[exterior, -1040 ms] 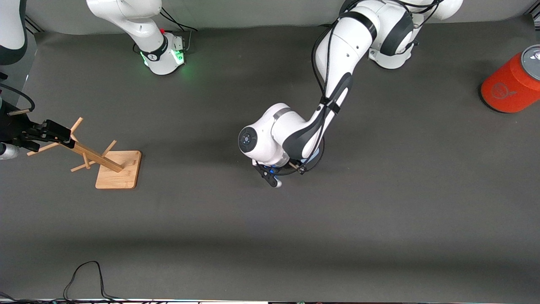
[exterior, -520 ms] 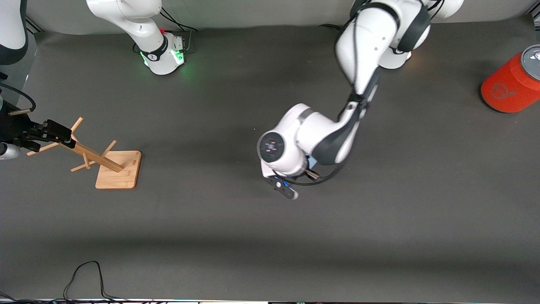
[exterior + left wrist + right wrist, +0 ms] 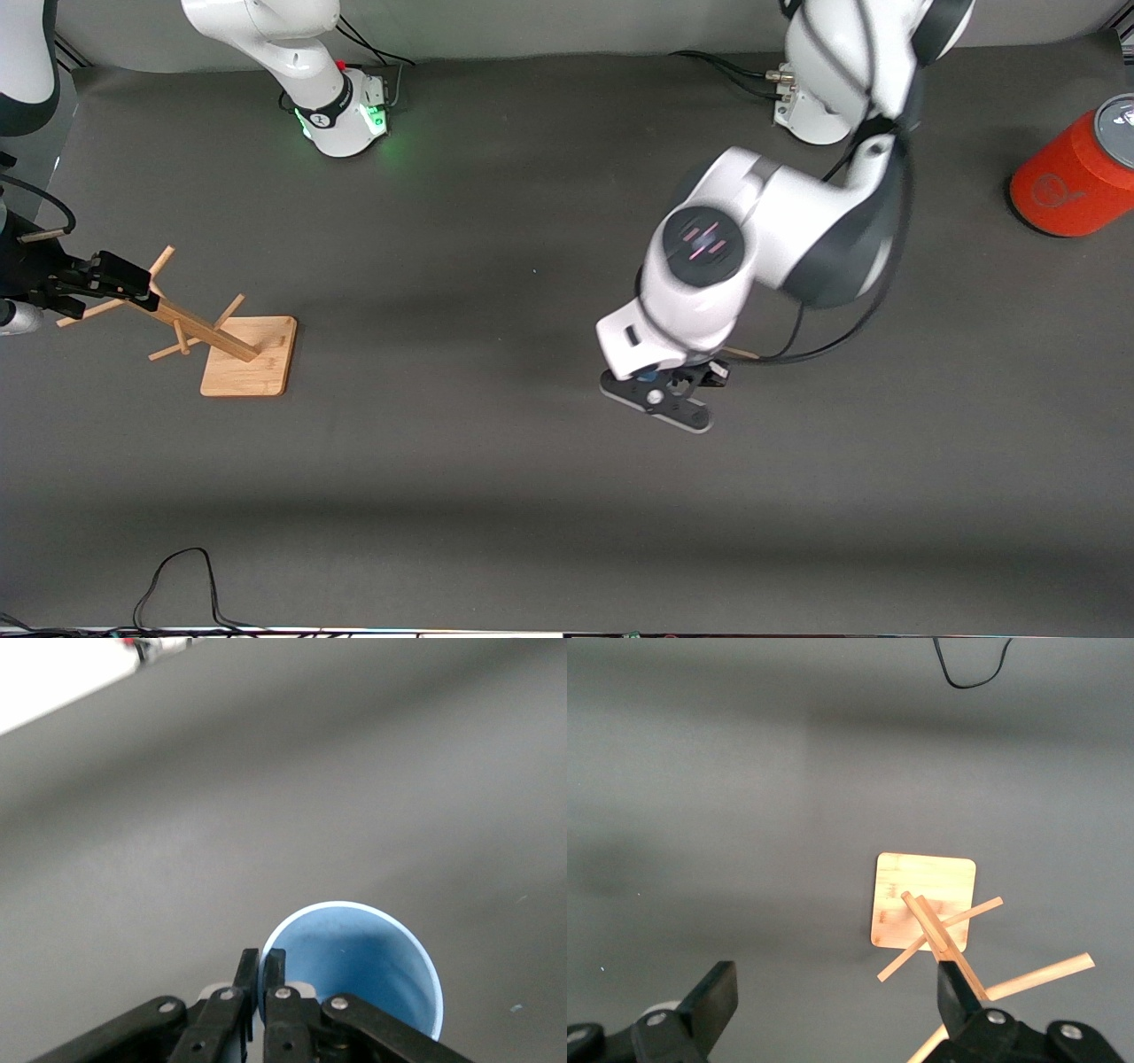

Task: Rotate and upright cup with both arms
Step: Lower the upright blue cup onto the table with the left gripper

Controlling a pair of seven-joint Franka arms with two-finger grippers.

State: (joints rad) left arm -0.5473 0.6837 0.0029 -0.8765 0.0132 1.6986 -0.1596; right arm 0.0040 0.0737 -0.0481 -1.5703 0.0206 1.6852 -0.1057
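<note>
- Two arms are sharing this job, and only the left arm is working; the lift-and-turn step appears to be in hand, with the pale-blue cup (image 3: 354, 970) carried in the air over the middle of the dark table mat (image 3: 461, 461).
- The left gripper (image 3: 660, 403) is pinching the cup's rim wall, one finger (image 3: 275, 979) inside the mouth and the other outside, closed tight on it; in the front view the wrist is hiding the cup.
- The right gripper (image 3: 833, 997) is waiting with its jaws spread wide and nothing between them, hanging over the wooden peg rack (image 3: 221, 341) at the right arm's end of the table.
- Next, I judge, the cup is needing to be lowered and set down with its mouth upward, by the left gripper.
- An orange-red cylinder (image 3: 1076, 173) is standing upright at the left arm's end.
</note>
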